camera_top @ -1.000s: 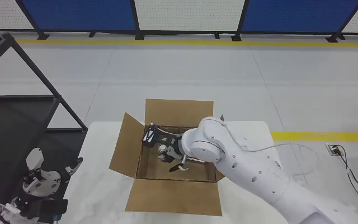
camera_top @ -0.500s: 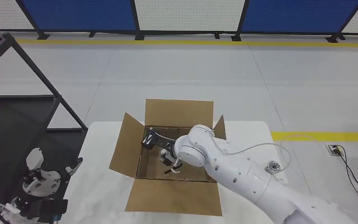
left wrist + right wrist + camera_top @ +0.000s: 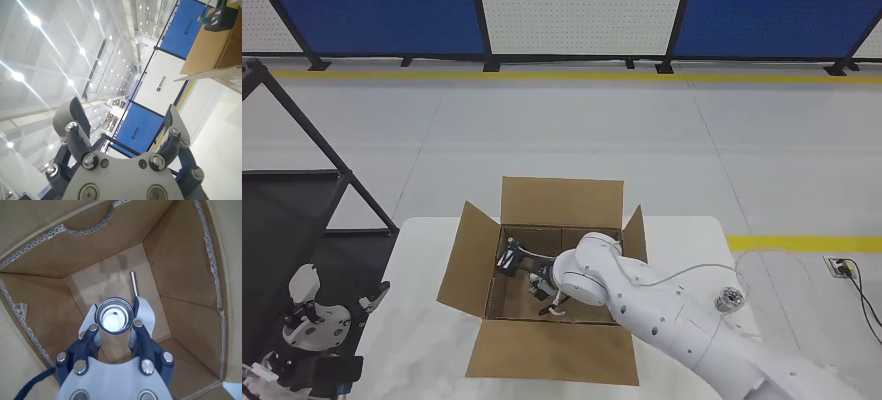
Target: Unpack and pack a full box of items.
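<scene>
White table (image 3: 422, 325), open cardboard box (image 3: 562, 200), right gripper (image 3: 116, 306) fingers (image 3: 146, 311) around metal can (image 3: 113, 318).

signs | "JOYSON" logo on blue panel (image 3: 139, 130) and white panel (image 3: 162, 85) | box flap label (image 3: 229, 82) — unreadable

On my feed a pale grey floor (image 3: 572, 130) runs back to a row of black-framed partition panels, with blue ones (image 3: 382, 25) on either side of a white perforated one (image 3: 582, 25). A yellow line (image 3: 542, 76) is painted on the floor just in front of them. Another yellow stripe (image 3: 802, 243) lies beyond the right edge of the white table (image 3: 417, 330), near a trailing cable (image 3: 842, 268). A black metal rack (image 3: 302, 200) stands off the table's left edge. Overhead I see a high white ceiling with rows of bright lamps (image 3: 35, 20).
</scene>
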### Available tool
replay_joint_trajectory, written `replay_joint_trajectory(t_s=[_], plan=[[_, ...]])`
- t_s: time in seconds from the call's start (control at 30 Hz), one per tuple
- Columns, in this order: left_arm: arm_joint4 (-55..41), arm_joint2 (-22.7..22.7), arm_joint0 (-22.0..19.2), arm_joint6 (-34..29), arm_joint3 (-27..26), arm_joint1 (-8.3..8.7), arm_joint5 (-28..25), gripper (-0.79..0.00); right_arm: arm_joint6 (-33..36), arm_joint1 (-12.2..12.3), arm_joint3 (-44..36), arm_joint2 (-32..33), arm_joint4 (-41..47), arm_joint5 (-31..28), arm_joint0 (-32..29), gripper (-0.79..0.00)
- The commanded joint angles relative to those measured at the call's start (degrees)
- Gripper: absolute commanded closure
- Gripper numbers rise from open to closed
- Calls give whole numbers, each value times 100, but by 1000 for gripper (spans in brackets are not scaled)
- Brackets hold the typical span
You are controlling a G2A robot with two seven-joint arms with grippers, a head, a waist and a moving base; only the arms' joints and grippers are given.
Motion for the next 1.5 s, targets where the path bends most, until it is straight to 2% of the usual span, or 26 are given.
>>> replay_joint_trajectory(t_s=[0.0,0.17,0.47,0.5,0.53,0.57,0.6,0.63,0.67,0.7,0.77,0.97,1.13,1.3,1.47], plan=[[0,0,0,0,0,0,0,-785,-250,-51,201,-26,-151,-121,-39,0],[0,0,0,0,0,0,0,-785,-535,-202,659,-35,-252,-289,-88,0],[0,0,0,0,0,0,0,-785,-617,-498,1298,1,-220,-417,-59,0],[0,0,0,0,0,0,0,-785,-617,-528,1359,9,-215,-438,-52,-95],[0,0,0,0,0,0,0,-785,-613,-566,1435,18,-213,-466,-43,-305],[0,0,0,0,0,0,0,-785,-609,-593,1482,25,-217,-480,-34,-357],[0,0,0,0,0,0,0,-785,-613,-619,1529,33,-224,-496,-26,-376],[0,0,0,0,0,0,0,-785,-616,-642,1569,37,-240,-518,-18,-459],[0,0,0,0,0,0,0,-785,-621,-657,1595,42,-248,-530,-13,-619],[0,0,0,0,0,0,0,-785,-625,-679,1628,51,-257,-544,-7,-693],[0,0,0,0,0,0,0,-785,-613,-719,1678,66,-294,-538,5,-754],[0,0,0,0,0,0,0,-785,-635,-770,1604,153,-495,-400,25,-785],[0,0,0,0,0,0,0,-785,-519,-658,1035,318,-859,-22,-31,-785],[0,0,0,0,0,0,0,-785,16,-317,-293,693,-1480,744,-381,-785],[0,0,0,0,0,0,0,-785,929,235,-2289,1450,-2424,1235,-1206,-785]])
